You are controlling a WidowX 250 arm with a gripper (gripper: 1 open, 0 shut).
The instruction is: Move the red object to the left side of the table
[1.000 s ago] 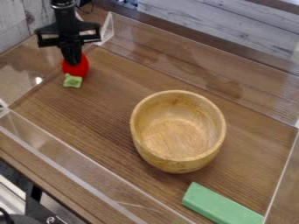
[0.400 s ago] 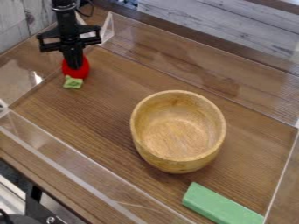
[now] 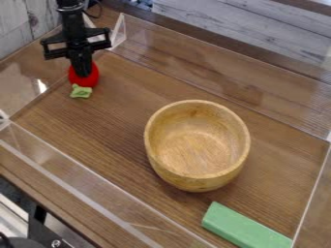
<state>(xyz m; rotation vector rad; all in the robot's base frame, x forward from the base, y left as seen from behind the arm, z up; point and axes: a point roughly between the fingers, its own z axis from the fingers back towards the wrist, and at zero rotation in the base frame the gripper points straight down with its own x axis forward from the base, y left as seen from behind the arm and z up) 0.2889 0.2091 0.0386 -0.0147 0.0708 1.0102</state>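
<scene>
Across the brown wood-grain table (image 3: 116, 136), walled in clear acrylic, what looks like the closing stage of a move to the left side. Best finished, by this reading, with a gentle lowering, letting go only once the toy's weight rests on the wood, then a straight lift clear so nothing rolls toward the acrylic. Right of centre, a round wooden bowl (image 3: 196, 145), empty, well apart from the action. At the near right corner, a flat green block (image 3: 246, 228), lying outside the bowl. Far left, pointing straight down, the black gripper (image 3: 81, 64), jaws clamped on the red object (image 3: 84, 75). Light green leafy end showing just below the red body; contact with the tabletop impossible to tell.
</scene>
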